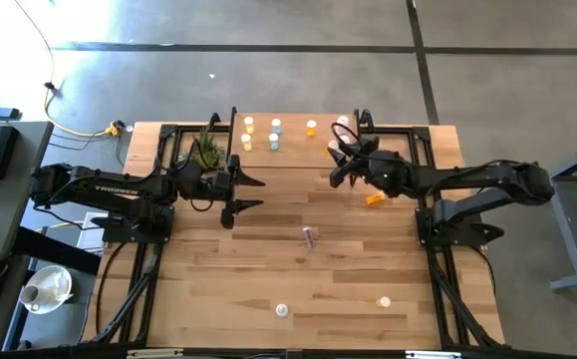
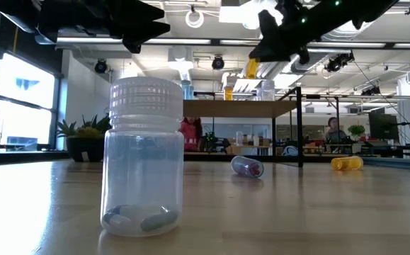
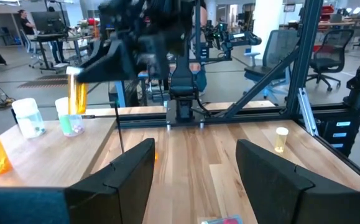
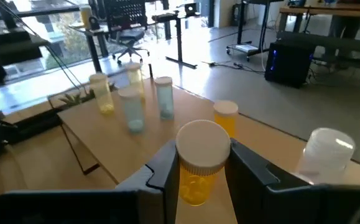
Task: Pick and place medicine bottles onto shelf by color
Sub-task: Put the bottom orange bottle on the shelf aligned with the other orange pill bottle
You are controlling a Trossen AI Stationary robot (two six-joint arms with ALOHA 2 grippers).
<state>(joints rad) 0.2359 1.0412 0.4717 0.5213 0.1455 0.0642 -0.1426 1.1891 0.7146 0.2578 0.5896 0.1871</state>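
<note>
Two arms work over your worktop (image 1: 218,289). On the left side, your left gripper (image 1: 245,192) hangs above the wood just beside the potted plant (image 1: 206,152), its fingers (image 3: 130,171) spread apart with nothing between them. At the worktop's far edge stands the shelf (image 1: 293,143), carrying two yellow bottles (image 1: 248,125), two pale blue bottles (image 1: 275,126), an orange bottle (image 1: 311,128) and, at its right end, a whitish bottle (image 4: 326,151). Near the worktop's middle a pinkish bottle (image 1: 309,236) lies on its side. Close to the near edge a clear blue-tinted bottle (image 1: 281,311) stands upright, with pills visible at its bottom in the low view. To the right, your right gripper (image 1: 340,157) hovers at the shelf's right end, its fingers (image 4: 162,169) clamped on a yellow-orange bottle (image 4: 199,163) with a white cap. Nearer and to the right of it, an orange bottle on its side (image 1: 375,198) rests on the worktop, and a small yellow bottle (image 1: 384,301) stands toward the near right corner.
</note>
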